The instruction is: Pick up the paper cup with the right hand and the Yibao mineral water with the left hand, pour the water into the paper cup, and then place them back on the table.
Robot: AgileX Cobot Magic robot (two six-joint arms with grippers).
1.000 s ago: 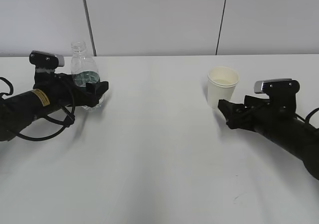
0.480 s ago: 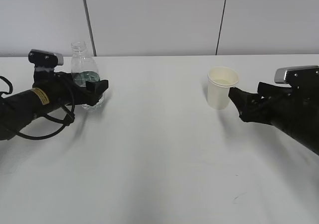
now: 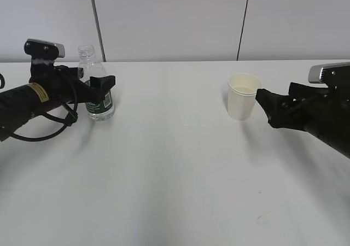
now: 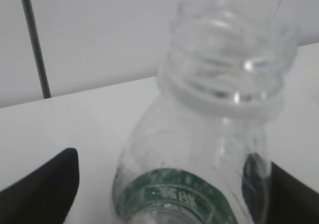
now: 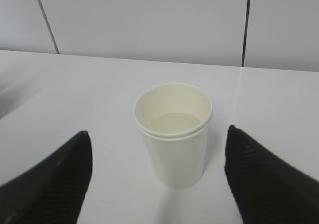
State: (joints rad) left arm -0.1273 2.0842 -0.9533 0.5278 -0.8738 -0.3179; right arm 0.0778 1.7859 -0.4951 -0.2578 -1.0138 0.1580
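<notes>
The bottle (image 3: 97,90) stands upright at the left of the frame on the white tabletop (image 3: 175,175), capless, green label low on its body. The left hand (image 3: 94,88) is right there at it, fingers spread wide to either side of the bottle at label height. From the left wrist camera the bottle (image 4: 209,134) fills the frame, neck and open mouth at the upper right, with one dark finger (image 4: 45,184) at the lower left and another at the lower right edge; a gap shows on the left side, and on the right I cannot tell whether the finger touches the plastic. The base sits on the tabletop.

Over on the right of the frame, the cup (image 3: 243,96) stands upright on the tabletop, well apart from the bottle. The right hand (image 3: 266,104) points at it from the right, its tip just beside the cup's side. The right wrist camera shows the cup (image 5: 173,134) centred, with pale liquid in the bottom, and the two black fingers (image 5: 55,179) spread wide at lower left and lower right, both clear of it.
</notes>
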